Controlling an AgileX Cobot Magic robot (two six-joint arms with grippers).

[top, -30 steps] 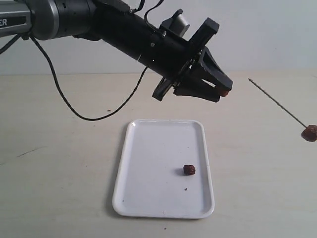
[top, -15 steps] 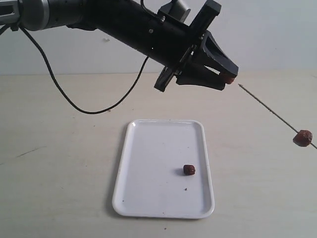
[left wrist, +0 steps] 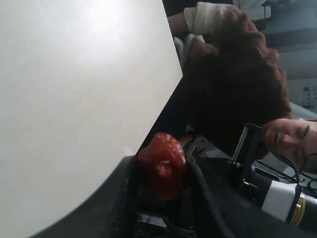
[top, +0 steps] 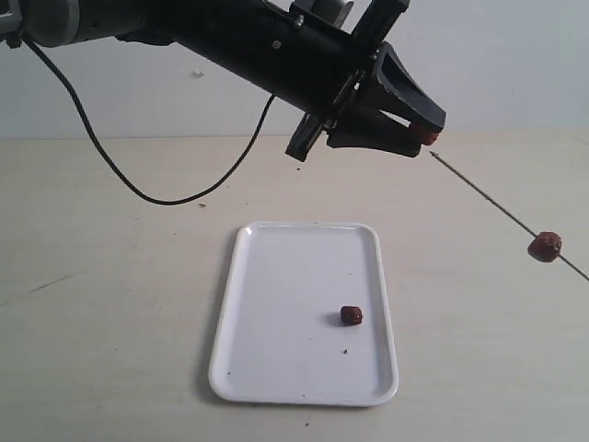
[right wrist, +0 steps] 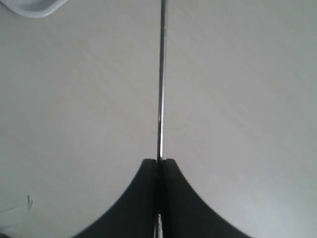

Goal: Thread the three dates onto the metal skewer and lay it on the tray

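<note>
My left gripper hangs above the table beyond the tray's far right corner, shut on a reddish date. In the left wrist view that date sits pinched between the dark fingers of the left gripper. The thin metal skewer slants in from the right, its tip just below and right of the held date. A second date is threaded on it near the right edge. My right gripper is shut on the skewer; the exterior view does not show it. A third date lies on the white tray.
A black cable from the left arm loops down onto the beige table left of the tray. A corner of the tray shows in the right wrist view. A person appears behind the table's edge in the left wrist view.
The left gripper has risen with its date. The skewer has slid left with its threaded date, so its tip now lies just under the held date.
</note>
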